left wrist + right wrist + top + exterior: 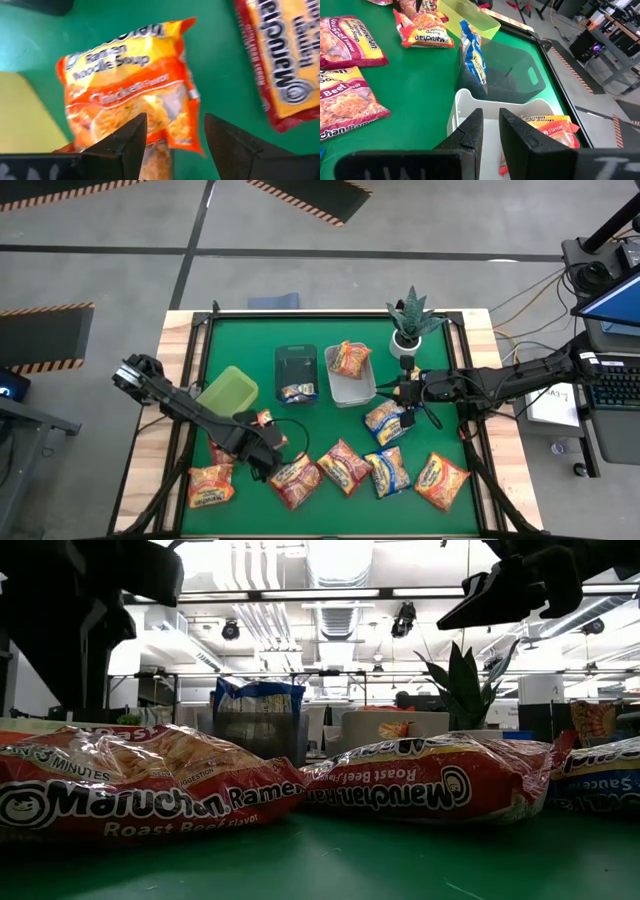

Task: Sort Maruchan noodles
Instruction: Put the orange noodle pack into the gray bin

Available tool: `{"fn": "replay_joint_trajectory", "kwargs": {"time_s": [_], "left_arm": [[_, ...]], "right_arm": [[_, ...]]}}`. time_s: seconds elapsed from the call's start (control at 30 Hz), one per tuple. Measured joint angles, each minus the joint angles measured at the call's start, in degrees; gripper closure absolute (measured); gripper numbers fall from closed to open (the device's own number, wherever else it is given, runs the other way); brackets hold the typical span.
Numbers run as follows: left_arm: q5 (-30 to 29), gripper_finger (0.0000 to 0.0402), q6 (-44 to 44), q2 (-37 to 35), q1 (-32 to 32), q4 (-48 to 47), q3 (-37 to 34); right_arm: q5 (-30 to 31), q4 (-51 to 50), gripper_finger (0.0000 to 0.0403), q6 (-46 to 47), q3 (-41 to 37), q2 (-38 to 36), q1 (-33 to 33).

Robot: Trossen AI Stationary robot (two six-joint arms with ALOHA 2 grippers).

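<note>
Several Maruchan noodle packets lie flat on the green mat. My left gripper point(175, 135) points down, open, over an orange chicken packet point(130, 95) that lies beside the green bin point(228, 392); its fingers stand on either side of the packet's near end. In the high view the left gripper point(262, 456) hides part of that packet point(266, 418). A red packet point(285, 55) lies close by. My right gripper point(490, 132), fingers nearly together and holding nothing, hangs over the white bin point(470, 102), which holds an orange packet point(550, 130). A blue packet point(475, 60) leans in the dark bin point(296, 372).
Along the mat's near edge lie an orange packet point(211, 485), two red ones point(296, 478) point(343, 465), a blue one point(387, 470) and an orange one point(441, 480). Another blue packet point(385, 420) lies under the right arm. A potted plant point(412, 320) stands at the far right.
</note>
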Motion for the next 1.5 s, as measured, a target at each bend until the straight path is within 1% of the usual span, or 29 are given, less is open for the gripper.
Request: {"fn": "replay_joint_trajectory", "kwargs": {"time_s": [0.1, 0.27, 0.43, 0.8, 1.0, 1.1, 1.2, 1.37, 1.4, 1.5], "left_arm": [[-0.1, 0.0229, 0.7, 0.0, 0.0, 2.7, -0.3], [-1.0, 0.0242, 0.4, 0.0, 0.0, 3.5, -1.4], [-1.1, 0.0247, 0.2, 0.0, 0.0, 9.5, -4.2], [-5.0, 0.0247, -1.2, 0.0, 0.0, 9.8, -5.2], [-5.0, 0.0258, -1.1, 0.0, -0.4, 12.4, -6.9], [-4.3, 0.0274, -0.9, 0.1, -0.8, 15.3, -8.7], [-4.1, 0.0302, -0.5, 0.1, -1.3, 15.7, -8.9], [-2.0, 0.0380, 1.8, 0.1, -1.6, 16.3, -8.9], [-1.5, 0.0390, 2.2, 0.1, -1.6, 16.4, -8.9], [-1.4, 0.0393, 4.1, 0.1, -1.7, 17.5, -8.9]], "right_arm": [[0.0, 0.0, 0.0351, 0.0, 0.0, 0.0, 0.0], [0.0, 0.0, 0.0351, 0.0, 0.0, 0.0, 0.0], [0.0, 0.0, 0.0351, 0.0, 0.0, 0.0, 0.0], [0.0, 0.0, 0.0351, 0.0, 0.0, 0.0, 0.0], [0.0, 0.0, 0.0351, 0.0, 0.0, 0.0, 0.0], [0.0, 0.0, 0.0351, 0.2, 0.0, 0.0, 0.0], [0.0, 0.1, 0.0351, 0.4, 0.0, 0.0, 0.0], [0.0, 0.4, 0.0351, 0.5, 0.0, 0.0, 0.0], [0.0, 0.4, 0.0351, 0.5, 0.0, 0.0, 0.0], [0.0, 0.5, 0.0351, 0.5, 0.0, 0.0, 0.0]]}}
